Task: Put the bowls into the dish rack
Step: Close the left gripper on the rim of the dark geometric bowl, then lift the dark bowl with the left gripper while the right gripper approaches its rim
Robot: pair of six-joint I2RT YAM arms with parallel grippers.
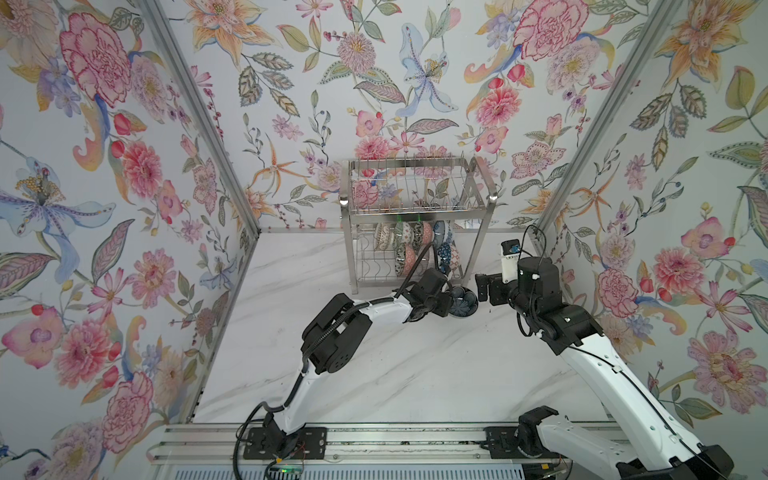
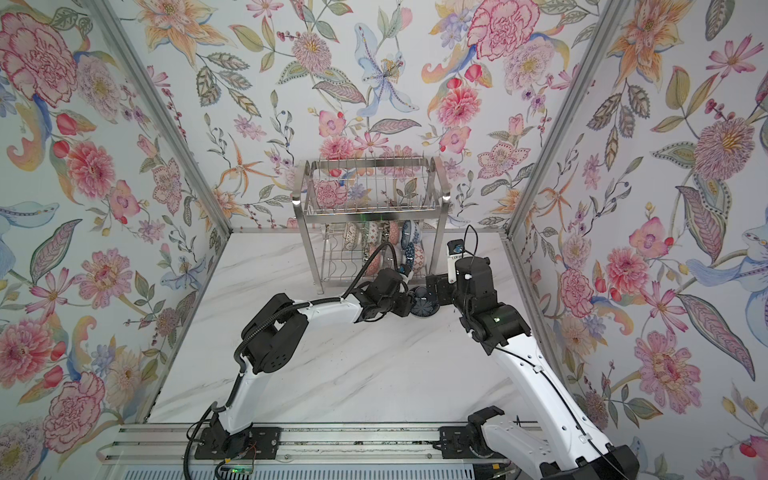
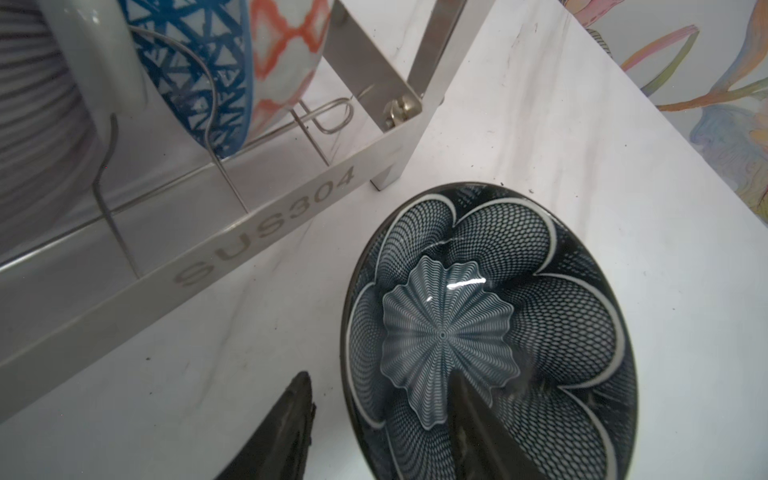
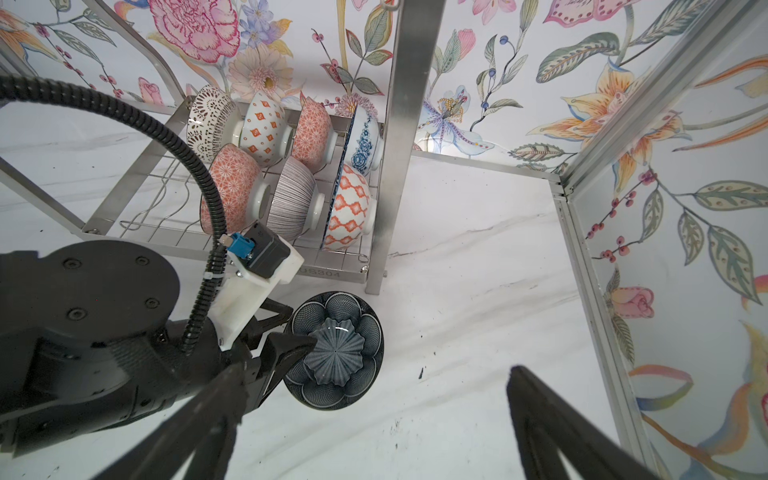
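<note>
Dark petal-patterned bowl (image 3: 478, 257) sat upright on the counter (image 1: 374, 374), just in front of the dish rack's (image 1: 417, 212) corner leg. The left gripper (image 3: 380, 372) straddled its rim half open, one finger inside and one outside, nothing pinched yet, apparently lined up for a rim lift. The right gripper (image 1: 482, 287) hung wide open and empty near that same leg

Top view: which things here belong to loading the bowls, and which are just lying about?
Job: dark petal bowl, dish rack, racked bowls on its lower shelf, left gripper astride the dark bowl's rim.
Just there: marble table, floral walls, open right gripper hovering nearby.
</note>
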